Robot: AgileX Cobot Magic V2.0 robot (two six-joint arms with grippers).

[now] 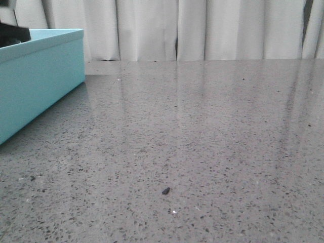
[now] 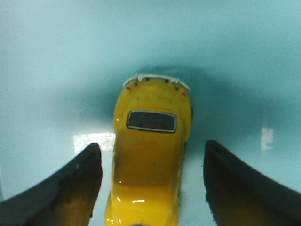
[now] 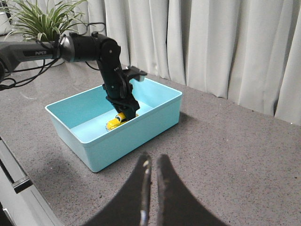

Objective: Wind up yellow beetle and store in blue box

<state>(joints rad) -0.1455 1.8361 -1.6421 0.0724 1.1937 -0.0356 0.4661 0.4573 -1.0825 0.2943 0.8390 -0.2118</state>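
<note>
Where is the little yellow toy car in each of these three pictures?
Front view: the yellow beetle is not visible; the blue box wall at the left hides its inside.
Left wrist view: the yellow beetle sits centre-low on the box floor, between the left gripper jaws, which stand apart from it.
Right wrist view: it lies inside the box, under the left arm.
Shared landmark: the blue box.

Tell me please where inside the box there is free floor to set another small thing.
The blue box is mostly bare: the floor between the yellow car and the wall furthest from the curtains is free. It is crowded only where the left gripper stands over the car, fingers open on either side.
</note>
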